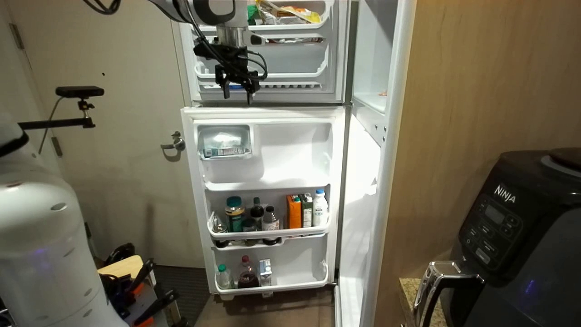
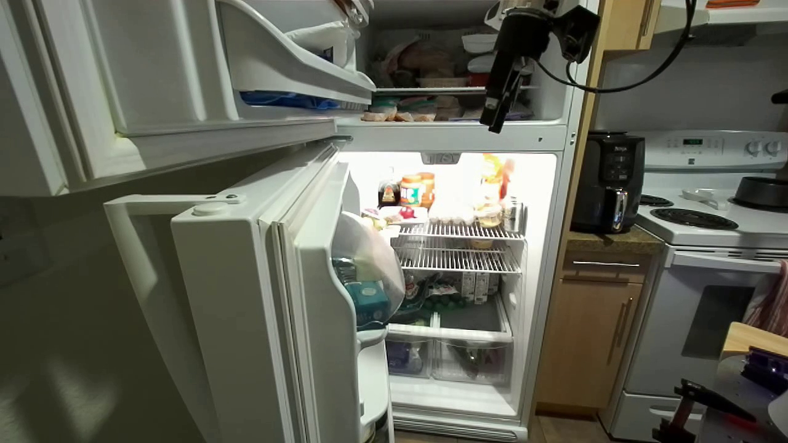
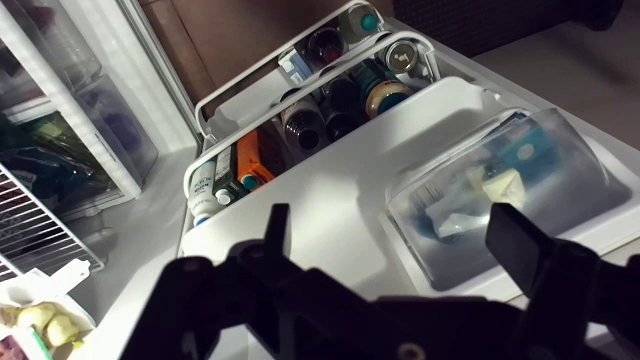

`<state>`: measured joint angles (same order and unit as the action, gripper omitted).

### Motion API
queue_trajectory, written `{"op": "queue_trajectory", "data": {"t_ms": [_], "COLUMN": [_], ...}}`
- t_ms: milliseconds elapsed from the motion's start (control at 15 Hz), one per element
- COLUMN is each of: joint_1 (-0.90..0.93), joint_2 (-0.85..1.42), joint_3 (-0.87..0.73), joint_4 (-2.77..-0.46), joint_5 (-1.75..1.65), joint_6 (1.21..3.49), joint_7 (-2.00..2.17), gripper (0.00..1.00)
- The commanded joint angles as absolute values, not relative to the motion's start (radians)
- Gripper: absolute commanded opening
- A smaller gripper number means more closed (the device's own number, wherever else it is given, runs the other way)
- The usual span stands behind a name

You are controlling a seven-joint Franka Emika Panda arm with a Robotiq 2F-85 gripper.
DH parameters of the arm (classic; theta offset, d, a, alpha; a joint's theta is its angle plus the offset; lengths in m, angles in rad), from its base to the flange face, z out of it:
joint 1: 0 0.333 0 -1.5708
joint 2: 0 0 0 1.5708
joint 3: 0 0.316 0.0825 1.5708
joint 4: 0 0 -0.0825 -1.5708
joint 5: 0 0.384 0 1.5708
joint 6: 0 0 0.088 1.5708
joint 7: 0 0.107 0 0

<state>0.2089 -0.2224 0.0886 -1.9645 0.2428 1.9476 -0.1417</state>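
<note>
My black gripper (image 1: pixel 237 98) points downward with its fingers spread and nothing between them. An exterior view has it in front of the open freezer door (image 1: pixel 336 54), just above the level of the fridge door's top edge (image 1: pixel 268 112). In the wrist view the gripper (image 3: pixel 390 212) looks down on the fridge door's inside. A transparent lidded bin (image 3: pixel 450 260) lies beyond the right finger; a teal box (image 3: pixel 530 150) and a pale yellow item show through its lid. Further down, door racks hold an orange carton (image 3: pixel 255 155), a white bottle (image 3: pixel 202 192) and dark bottles.
Both refrigerator doors stand open. Wire shelves (image 2: pixel 455 230) inside carry jars and food, with drawers (image 2: pixel 409 357) lower down. A black air fryer (image 2: pixel 606 184) stands on the counter beside the fridge, next to a white stove (image 2: pixel 708 215). A camera on a bar (image 1: pixel 79 92) is at left.
</note>
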Motion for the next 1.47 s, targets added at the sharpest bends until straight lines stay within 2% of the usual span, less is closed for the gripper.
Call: {"op": "queue_trajectory", "data": {"t_ms": [0,667,1400], "joint_1": [0.194,0.169,0.163], "joint_2": [-0.151,-0.068,-0.018], "joint_3": [0.105,0.098,0.117], "joint_4": [-1.865,-1.611,-1.460], "joint_5": [0.237,0.262,0.265], "joint_6": [1.967,1.870,1.846], "joint_7": [-0.164,-0.129,-0.051], "gripper": [1.00,1.00,1.00]}}
